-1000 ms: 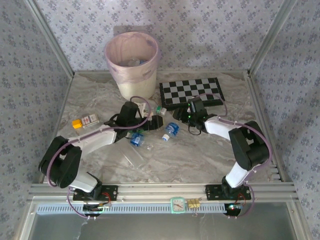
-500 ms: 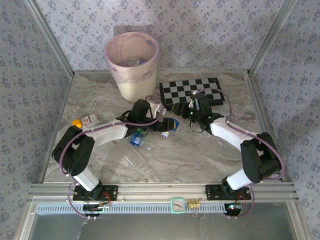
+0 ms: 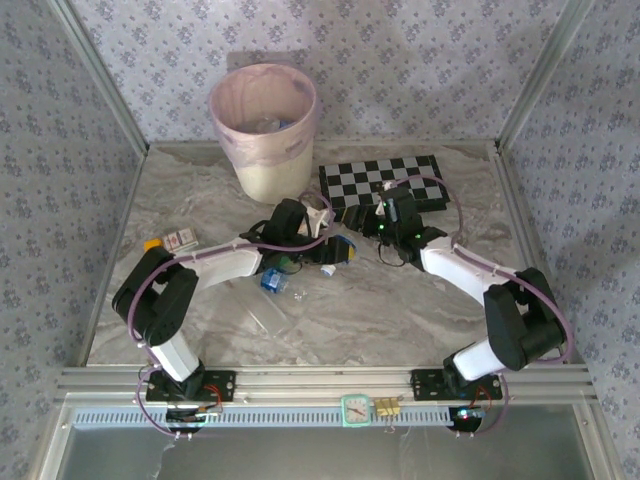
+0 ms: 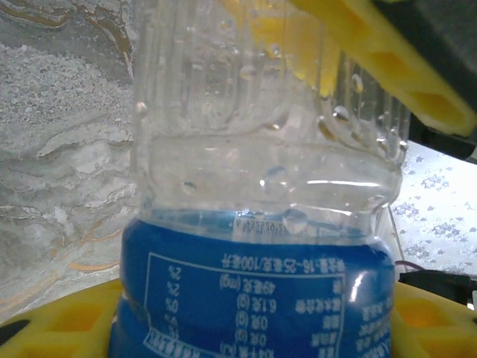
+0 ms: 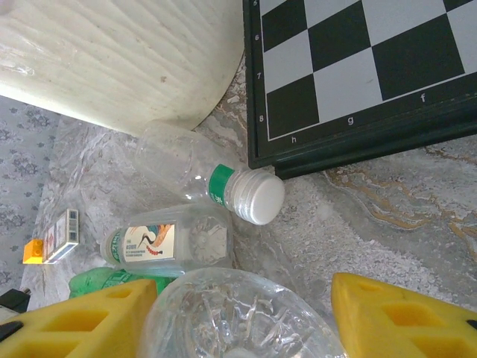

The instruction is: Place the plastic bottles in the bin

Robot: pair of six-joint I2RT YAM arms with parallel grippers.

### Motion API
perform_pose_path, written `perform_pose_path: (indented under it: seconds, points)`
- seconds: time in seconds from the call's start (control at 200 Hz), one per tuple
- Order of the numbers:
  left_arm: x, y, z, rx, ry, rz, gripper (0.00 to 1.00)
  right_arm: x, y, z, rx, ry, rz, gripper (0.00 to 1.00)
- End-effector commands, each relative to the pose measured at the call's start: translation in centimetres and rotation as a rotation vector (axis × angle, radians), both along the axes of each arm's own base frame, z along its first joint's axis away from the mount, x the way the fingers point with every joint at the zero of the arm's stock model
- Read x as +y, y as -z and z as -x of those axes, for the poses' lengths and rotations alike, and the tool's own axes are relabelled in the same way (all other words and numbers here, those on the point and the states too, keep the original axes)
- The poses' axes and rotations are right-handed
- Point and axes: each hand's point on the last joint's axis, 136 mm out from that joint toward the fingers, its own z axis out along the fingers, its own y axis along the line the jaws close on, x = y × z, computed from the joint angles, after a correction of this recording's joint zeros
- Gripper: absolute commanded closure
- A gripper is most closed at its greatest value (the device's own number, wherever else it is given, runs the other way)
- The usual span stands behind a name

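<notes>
The bin [image 3: 264, 120], cream-white with a pinkish liner, stands at the back left with bottles inside. My left gripper [image 3: 322, 250] hovers above the table, shut on a clear bottle with a blue label [image 4: 253, 291], yellow fingers [image 4: 387, 67] to the left and right of it. My right gripper [image 3: 392, 215] hovers by the chessboard's front edge, its jaws closed round a clear ribbed bottle [image 5: 238, 317]. Below it lie a white-capped bottle [image 5: 223, 179], a labelled clear bottle [image 5: 168, 242] and a green bottle [image 5: 112, 280]. Another blue-labelled bottle [image 3: 273, 280] lies beside my left forearm.
A black-and-white chessboard [image 3: 385, 185] lies at the back right, close beside the bin. A small yellow-and-white carton [image 3: 172, 242] sits at the left. A flattened clear bottle [image 3: 262, 315] lies in front of the left arm. Metal frame posts and patterned walls surround the table.
My left arm reached right to the blue-labelled bottle and its jaws closed on it. My right arm rose toward the chessboard with the clear bottle, then held still.
</notes>
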Motion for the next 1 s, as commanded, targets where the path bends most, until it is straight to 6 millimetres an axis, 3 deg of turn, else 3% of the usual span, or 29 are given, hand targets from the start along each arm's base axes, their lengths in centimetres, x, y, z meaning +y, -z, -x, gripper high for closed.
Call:
perform_pose_path:
  seconds: [0.0, 0.115, 0.23, 0.405, 0.525, 0.7, 0.995]
  points:
    - [-0.9, -1.6, -0.5, -0.031, 0.017, 0.045, 0.49, 0.1, -1.7, 0.1, -0.045, -0.005, -0.003, 0.51]
    - [-0.7, -1.7, -0.7, -0.040, -0.003, 0.034, 0.50, -0.7, -2.2, 0.0, -0.050, 0.016, 0.011, 0.31]
    - [-0.3, -1.6, -1.0, -0.051, -0.024, 0.016, 0.50, -2.4, -3.5, -0.1, -0.073, 0.049, 0.024, 0.17]
    - [0.5, -1.7, -1.8, -0.071, -0.055, -0.011, 0.50, -5.2, -5.2, 0.4, -0.097, 0.101, 0.037, 0.09]
    - [1.1, -3.2, -3.0, -0.112, -0.078, -0.010, 0.50, -6.8, -5.2, 1.0, -0.097, 0.135, 0.052, 0.04]
    - [1.5, -7.2, -4.9, -0.226, -0.089, -0.022, 0.50, -8.0, -4.3, 2.1, -0.096, 0.162, 0.068, 0.00]
    - [4.0, -17.3, -10.3, -0.481, -0.159, -0.023, 0.50, -7.9, -2.7, 3.1, -0.062, 0.163, 0.046, 0.00]
